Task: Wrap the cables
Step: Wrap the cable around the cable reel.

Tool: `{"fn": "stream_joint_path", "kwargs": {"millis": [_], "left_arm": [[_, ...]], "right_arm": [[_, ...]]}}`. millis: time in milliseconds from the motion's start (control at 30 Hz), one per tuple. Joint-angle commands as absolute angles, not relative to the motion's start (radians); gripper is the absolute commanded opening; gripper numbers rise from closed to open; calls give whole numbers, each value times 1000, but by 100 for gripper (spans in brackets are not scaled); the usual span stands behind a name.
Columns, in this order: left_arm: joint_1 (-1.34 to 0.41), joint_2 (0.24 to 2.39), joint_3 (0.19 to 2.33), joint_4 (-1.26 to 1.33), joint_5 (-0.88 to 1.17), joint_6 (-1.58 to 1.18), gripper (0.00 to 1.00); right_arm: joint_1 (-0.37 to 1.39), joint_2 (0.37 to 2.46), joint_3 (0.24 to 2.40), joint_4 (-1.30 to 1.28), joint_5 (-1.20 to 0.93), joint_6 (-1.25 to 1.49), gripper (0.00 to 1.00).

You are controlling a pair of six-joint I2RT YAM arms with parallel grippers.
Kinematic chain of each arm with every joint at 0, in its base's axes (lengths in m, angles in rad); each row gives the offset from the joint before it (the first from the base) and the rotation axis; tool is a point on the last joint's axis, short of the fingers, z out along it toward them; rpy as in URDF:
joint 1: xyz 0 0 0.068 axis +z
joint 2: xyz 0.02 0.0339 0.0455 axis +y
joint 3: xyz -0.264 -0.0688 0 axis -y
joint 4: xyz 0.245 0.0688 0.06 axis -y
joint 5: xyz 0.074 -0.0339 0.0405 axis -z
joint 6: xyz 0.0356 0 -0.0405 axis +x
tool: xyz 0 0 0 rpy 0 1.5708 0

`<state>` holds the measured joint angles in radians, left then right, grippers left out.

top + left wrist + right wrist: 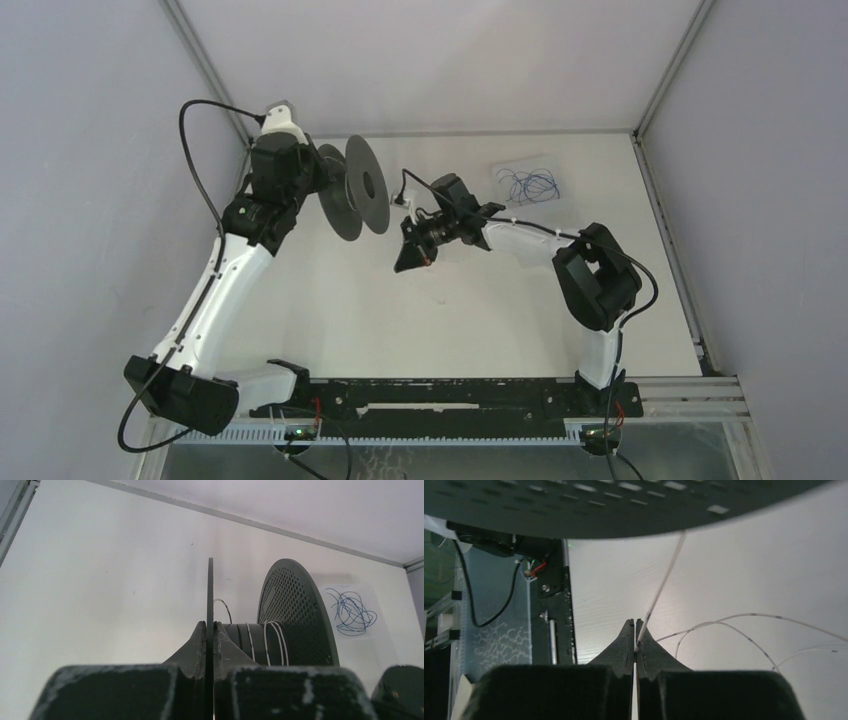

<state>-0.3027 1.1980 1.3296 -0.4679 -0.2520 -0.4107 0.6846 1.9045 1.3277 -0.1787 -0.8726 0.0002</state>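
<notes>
My left gripper is shut on the thin near flange of the black spool and holds it off the table at the back left. A few turns of the thin whitish cable lie round the spool's core, beside the perforated far flange. To the right of the spool and below it, my right gripper is shut on the cable. The cable runs straight and taut up to the spool flange overhead. Loose loops of cable trail over the table to the right. The right gripper points toward the near left.
A tangle of thin blue wire lies on a pale sheet at the back right of the table, and it also shows past the spool. The black base rail runs along the near edge. Grey walls close in both sides.
</notes>
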Motion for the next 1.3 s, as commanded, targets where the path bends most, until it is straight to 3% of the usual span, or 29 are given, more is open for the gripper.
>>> {"fn": "stream_joint_path", "kwargs": {"millis": [0,600,1267], "left_arm": [[-285,1198,1362,-287,-390,-405,0],[-295,1198,1240,-166,-479,-293,0],[-407,1123,1082,-17,-512,-75,0]], "right_arm": [[754,1813,1320,-180,-949,40,1],[790,1787,1600,-390,-1139,100,8],[691,1816,1939,-554,-1043,146,8]]}}
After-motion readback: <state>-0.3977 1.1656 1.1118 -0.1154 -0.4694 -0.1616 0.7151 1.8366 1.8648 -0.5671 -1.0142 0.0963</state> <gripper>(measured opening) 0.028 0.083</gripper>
